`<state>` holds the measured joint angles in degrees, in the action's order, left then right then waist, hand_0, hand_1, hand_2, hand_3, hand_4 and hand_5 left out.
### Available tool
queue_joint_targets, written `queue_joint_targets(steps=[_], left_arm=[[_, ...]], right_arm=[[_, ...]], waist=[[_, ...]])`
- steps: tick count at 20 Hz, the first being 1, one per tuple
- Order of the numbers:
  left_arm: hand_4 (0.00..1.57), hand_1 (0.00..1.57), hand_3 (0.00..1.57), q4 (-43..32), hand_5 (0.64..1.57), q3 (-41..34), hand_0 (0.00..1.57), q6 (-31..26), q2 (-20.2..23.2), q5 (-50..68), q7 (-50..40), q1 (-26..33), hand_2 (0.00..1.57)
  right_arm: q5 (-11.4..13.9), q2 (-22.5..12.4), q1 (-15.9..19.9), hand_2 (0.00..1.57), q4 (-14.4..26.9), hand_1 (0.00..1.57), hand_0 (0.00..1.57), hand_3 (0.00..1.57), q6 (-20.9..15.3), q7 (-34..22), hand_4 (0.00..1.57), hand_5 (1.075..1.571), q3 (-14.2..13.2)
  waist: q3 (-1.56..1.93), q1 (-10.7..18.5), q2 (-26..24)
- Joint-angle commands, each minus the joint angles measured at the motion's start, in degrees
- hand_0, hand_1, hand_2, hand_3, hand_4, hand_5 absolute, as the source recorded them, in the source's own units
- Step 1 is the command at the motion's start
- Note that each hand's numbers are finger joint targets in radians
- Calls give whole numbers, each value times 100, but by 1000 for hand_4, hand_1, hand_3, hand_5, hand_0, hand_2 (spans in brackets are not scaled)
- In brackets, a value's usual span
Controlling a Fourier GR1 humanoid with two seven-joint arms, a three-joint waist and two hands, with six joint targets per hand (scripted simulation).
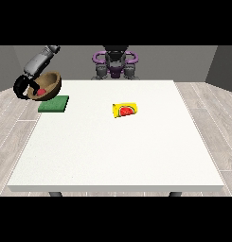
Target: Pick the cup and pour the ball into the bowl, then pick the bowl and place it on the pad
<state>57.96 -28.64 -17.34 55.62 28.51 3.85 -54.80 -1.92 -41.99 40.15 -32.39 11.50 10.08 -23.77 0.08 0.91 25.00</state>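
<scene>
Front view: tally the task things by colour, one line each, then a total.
Brown: 1, the bowl, held by the hand at the view's left
Red: 1, the ball in the bowl
Green: 1, the pad
Yellow: 1, the cup on its side
Total: 4

Look to the view's left edge and you'll find the brown wooden bowl tilted, its opening turned toward the camera, raised just above the far-left corner of the table. A red ball sits inside it, low against the wall. Just below and beside the bowl lies the green pad — a flat square near the table's left edge. The yellow cup lies on its side near the table's middle, well apart, a red watermelon print on it.
</scene>
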Motion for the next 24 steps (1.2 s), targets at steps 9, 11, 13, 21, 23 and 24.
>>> queue_joint_targets(steps=[9, 11, 13, 21, 23, 24], left_arm=[[0, 0, 0, -475, 1525, 8, 0, -111, 173, -85, 165, 105, 0], [0, 0, 0, -217, 1525, 1, 0, -46, 144, 57, 25, -8, 0], [0, 0, 0, -154, 1528, -82, 0, -176, 191, 107, 164, 144, 0], [0, 0, 0, 204, 1516, -250, 0, -66, 186, 285, 108, 404, 0], [0, 0, 0, 340, 1519, -147, 0, 77, 73, 244, 60, 442, 0], [0, 0, 0, 254, 1516, -171, 0, 28, 126, 314, 104, 239, 0]], right_arm=[[135, 590, 85, 1571, 8, 1571, 1571, 1298, -134, -174, 1177, 1569, 323], [-11, 309, 329, 1571, 319, 1571, 1571, 1188, -27, -236, 1135, 1570, 94], [-104, 225, 203, 1571, 481, 1571, 1571, 1122, 73, -121, 1077, 1567, -31], [-367, -376, 175, 797, 1004, 854, 854, 1096, -310, -237, 0, 1540, -568], [-280, -180, 178, 649, 1006, 726, 726, 1040, -429, -188, 0, 1539, -448], [-317, -250, 536, 594, 940, 704, 704, 1002, -462, -433, 0, 1534, -455]], waist=[[-6, -142, -286], [0, -9, -29], [0, 46, 9], [4, 108, 189], [3, 47, 58], [1, 120, 250]])
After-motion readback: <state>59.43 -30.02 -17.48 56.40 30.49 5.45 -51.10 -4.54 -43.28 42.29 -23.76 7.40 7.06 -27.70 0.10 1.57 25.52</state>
